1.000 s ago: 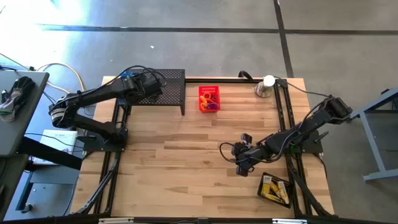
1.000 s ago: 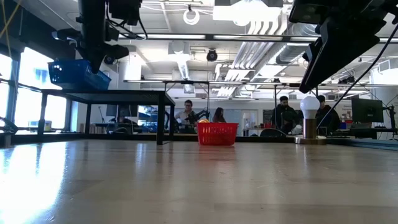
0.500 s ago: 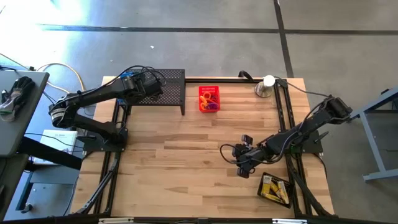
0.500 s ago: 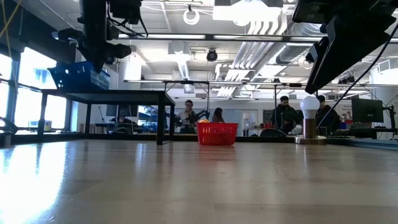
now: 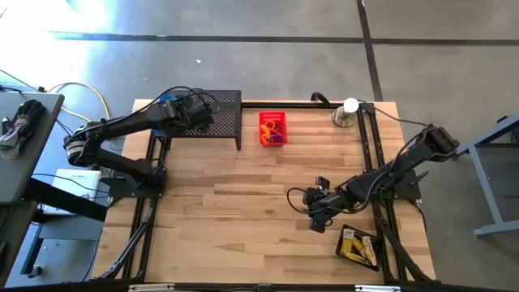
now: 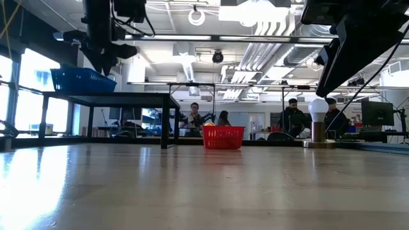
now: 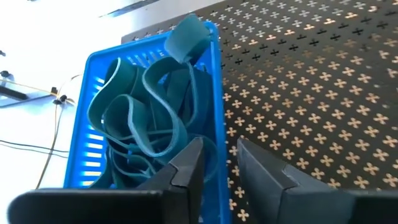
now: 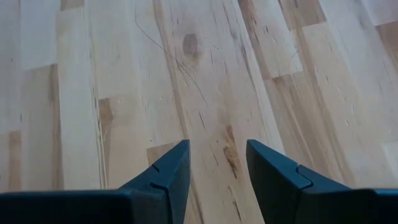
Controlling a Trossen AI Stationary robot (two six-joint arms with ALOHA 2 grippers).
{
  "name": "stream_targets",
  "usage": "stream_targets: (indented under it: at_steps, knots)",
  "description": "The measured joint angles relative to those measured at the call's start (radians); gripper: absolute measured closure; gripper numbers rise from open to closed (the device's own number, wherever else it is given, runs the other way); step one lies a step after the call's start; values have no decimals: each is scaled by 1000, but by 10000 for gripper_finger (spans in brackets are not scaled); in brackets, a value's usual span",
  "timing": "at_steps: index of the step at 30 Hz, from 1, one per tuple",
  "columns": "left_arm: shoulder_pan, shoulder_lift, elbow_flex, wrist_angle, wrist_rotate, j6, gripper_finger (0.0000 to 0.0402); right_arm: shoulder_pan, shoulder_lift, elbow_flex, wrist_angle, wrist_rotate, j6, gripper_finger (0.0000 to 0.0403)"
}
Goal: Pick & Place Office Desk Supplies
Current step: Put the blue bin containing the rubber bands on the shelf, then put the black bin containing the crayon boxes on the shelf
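Note:
A blue basket [image 7: 93,143] of teal band loops [image 7: 146,121] rests level on the black mesh shelf [image 7: 311,93] at the table's far left. My left gripper [image 7: 219,165] is open above it. One finger stands inside the basket and one outside its side wall [image 7: 216,99]. A red basket [image 5: 272,128] of orange and purple loops sits on the table at the far middle. My right gripper [image 8: 217,165] hangs open over bare wood near the front right. It holds nothing.
A black tray [image 5: 358,246] with small yellow-and-white boxes lies at the front right, just beside my right gripper [image 5: 315,219]. A silver dome with a white ball [image 5: 347,112] stands at the far right. Bare wood fills the table's middle. People sit in the room behind the table.
In the low view the blue basket hung tilted under my left gripper. It has since settled and now sits level on the shelf. Neither arm has shifted noticeably.

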Motion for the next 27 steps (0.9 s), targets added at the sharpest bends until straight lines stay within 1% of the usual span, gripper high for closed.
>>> stream_targets:
  at_steps: [6, 10, 16, 19, 22, 24, 27]
  knots:
    - [-21, 0, 0, 11, 0, 0, 285, -1, 0, 0, 0, 0, 10, 259]
    - [-31, 0, 2, 10, 0, 6, 278, -1, 0, 0, 0, 1, 10, 259]
    - [-62, 0, 70, 13, 0, 103, 277, -1, 0, 0, 0, 6, 17, 259]
    - [-105, -1, 143, 15, 54, 162, 277, -1, 0, 0, 0, 20, 17, 259]
    - [-175, -2, 208, 16, 121, 202, 277, -1, 0, 0, 0, 30, 17, 259]
    - [-227, -2, 235, 19, 160, 203, 277, -1, 0, 0, 0, 31, 17, 259]
    - [-307, -2, 241, 45, 227, 204, 277, -1, 0, 0, -9, 25, 42, 259]
